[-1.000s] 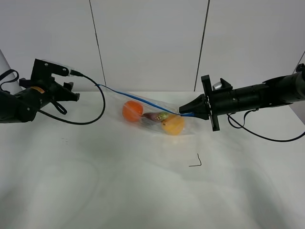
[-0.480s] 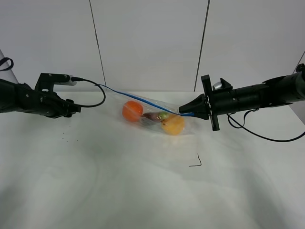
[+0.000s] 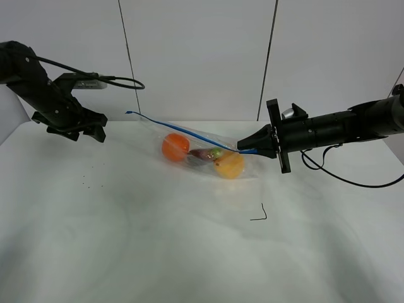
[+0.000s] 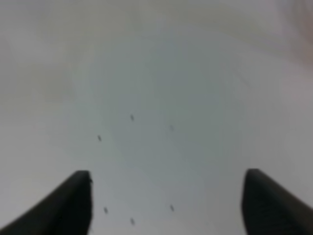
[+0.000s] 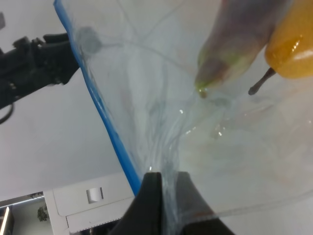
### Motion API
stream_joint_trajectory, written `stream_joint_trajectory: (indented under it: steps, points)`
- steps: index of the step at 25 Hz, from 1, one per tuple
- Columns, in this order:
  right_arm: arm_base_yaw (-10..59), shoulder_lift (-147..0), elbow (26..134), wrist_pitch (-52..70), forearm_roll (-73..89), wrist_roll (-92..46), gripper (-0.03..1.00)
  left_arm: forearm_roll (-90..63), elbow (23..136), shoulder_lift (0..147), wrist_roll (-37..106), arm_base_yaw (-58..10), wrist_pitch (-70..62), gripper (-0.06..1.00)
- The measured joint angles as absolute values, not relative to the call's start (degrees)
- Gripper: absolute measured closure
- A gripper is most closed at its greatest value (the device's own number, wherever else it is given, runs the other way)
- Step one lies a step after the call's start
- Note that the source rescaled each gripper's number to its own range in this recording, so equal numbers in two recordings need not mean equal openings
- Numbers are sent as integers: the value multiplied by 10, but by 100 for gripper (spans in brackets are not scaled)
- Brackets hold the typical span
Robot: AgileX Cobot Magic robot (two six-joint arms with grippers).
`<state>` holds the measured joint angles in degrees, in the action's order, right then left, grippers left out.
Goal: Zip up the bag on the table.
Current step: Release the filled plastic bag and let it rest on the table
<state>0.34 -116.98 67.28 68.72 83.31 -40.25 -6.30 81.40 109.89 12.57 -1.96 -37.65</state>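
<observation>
The clear bag (image 3: 203, 150) lies on the white table (image 3: 189, 252), holding an orange fruit (image 3: 175, 146), a purple piece (image 3: 203, 153) and a yellow fruit (image 3: 229, 165). Its blue zipper strip (image 3: 183, 130) runs from a free left end to my right gripper (image 3: 242, 149), which is shut on the bag's right corner. In the right wrist view the right gripper (image 5: 164, 188) pinches the plastic of the bag (image 5: 161, 98) beside the blue strip (image 5: 98, 105). My left gripper (image 3: 95, 131) hovers left of the bag, apart from it. The left wrist view shows the left gripper (image 4: 166, 205) open and empty over bare table.
A small black corner mark (image 3: 259, 215) sits on the table in front of the bag. Tiny black specks (image 3: 84, 184) lie at the left. A white panelled wall (image 3: 196, 57) stands behind the table.
My left arm has swung up and back, and its gripper now points down at the table, left of the bag. The bag and my right gripper have not moved.
</observation>
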Motion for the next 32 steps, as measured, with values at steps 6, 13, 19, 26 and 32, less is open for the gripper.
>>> stream_joint_trajectory:
  steps: [6, 13, 19, 26, 32]
  points:
    - [3, -1170, 673, 687, 833, -402, 97, -62, 874, 1099, 62, -20, -526, -5]
    - [3, -1170, 673, 687, 833, -402, 97, -44, 915, 1098, 20, -20, -667, -4]
    - [3, -1170, 673, 687, 833, -400, 97, -31, 893, 1069, 0, -20, -667, 1]
    - [3, -1170, 673, 687, 832, -400, 97, 0, 776, 951, 0, -20, -667, 2]
    - [3, -1170, 673, 687, 831, -400, 97, 0, 621, 797, 0, -20, -667, 2]
